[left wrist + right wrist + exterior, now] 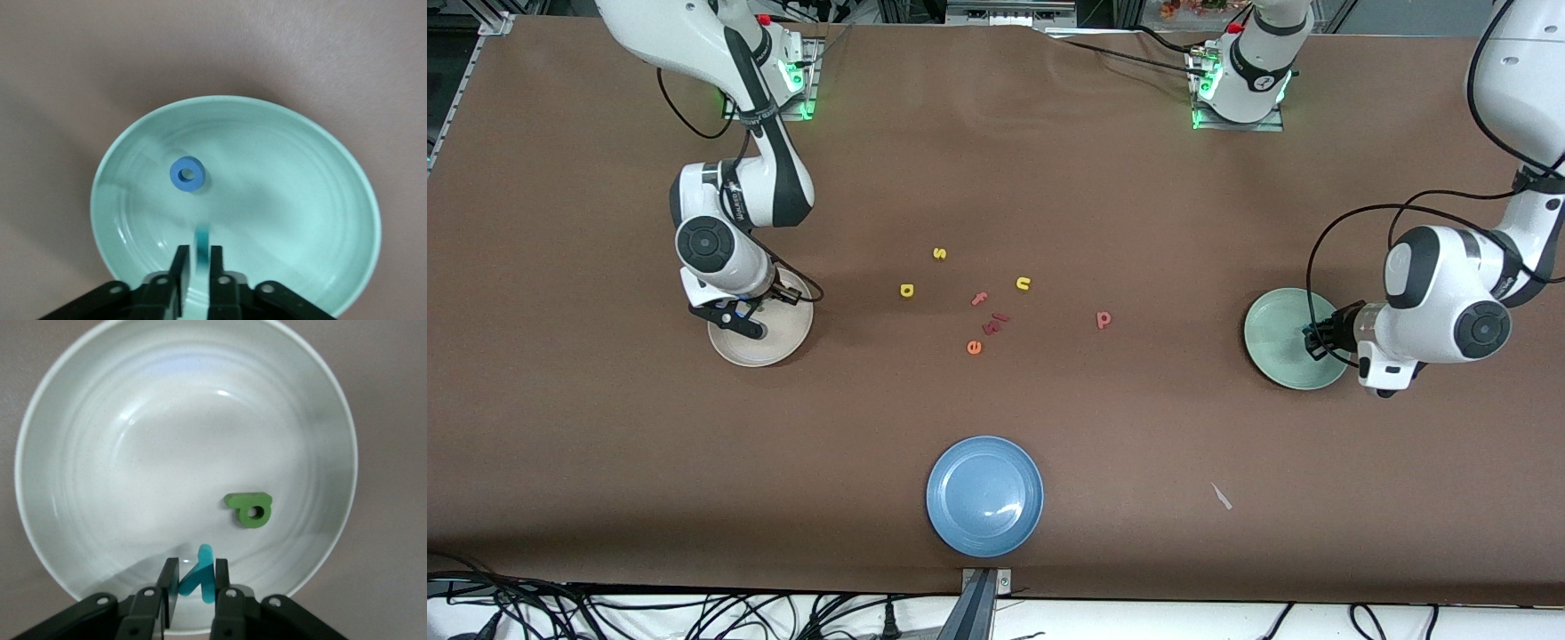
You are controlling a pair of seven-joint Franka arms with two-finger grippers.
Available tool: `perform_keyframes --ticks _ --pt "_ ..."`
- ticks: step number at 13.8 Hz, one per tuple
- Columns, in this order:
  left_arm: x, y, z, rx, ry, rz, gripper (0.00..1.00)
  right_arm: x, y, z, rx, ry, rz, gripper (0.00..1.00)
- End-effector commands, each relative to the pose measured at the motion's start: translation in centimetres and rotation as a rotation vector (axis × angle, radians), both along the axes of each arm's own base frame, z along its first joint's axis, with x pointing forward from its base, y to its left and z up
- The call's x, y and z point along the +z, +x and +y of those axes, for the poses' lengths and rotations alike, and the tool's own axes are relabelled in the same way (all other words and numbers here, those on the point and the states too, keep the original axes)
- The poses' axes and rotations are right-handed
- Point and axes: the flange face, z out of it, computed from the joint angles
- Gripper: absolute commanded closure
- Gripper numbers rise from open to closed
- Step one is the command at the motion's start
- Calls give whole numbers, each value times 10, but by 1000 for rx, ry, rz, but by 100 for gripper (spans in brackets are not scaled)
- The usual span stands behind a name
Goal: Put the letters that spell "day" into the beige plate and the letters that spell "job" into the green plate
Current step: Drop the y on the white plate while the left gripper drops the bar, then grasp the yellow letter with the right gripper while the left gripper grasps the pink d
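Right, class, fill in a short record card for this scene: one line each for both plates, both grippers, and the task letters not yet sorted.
green plate: holds blue "o"
beige plate: holds green "d"
left gripper: over green plate, teal "j" between its fingers
right gripper: over beige plate, cyan "y" between its fingers
unsorted: yellow "a", pinkish-red "b", both on the table

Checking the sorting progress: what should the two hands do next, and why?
Probably open both. The right hand pinches the cyan y over the beige plate holding the green d; the left hand pinches the teal j over the green plate holding the blue o.
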Motion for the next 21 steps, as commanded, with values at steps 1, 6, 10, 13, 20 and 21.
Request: perform_keyframes --ticks 1,6,10,13,20,21 --pt "10 4 -1 -29 10 -15 0 11 1 4 -37 51 -9 0" --pt "52 13 -105 85 12 -68 0 52 10 46 -105 122 -37 0" --pt "64 -5 -251 87 12 -120 0 48 -4 138 -331 152 -120 1" --pt "47 -14 -315 19 -61 -223 0 14 -21 183 -462 167 -197 1" --pt "-16 -58 -366 -169 -32 -191 8 -30 -44 210 -437 140 -210 19" --pt "-19 -59 -367 -170 -33 -185 12 -30 -46 211 -432 138 -205 20"
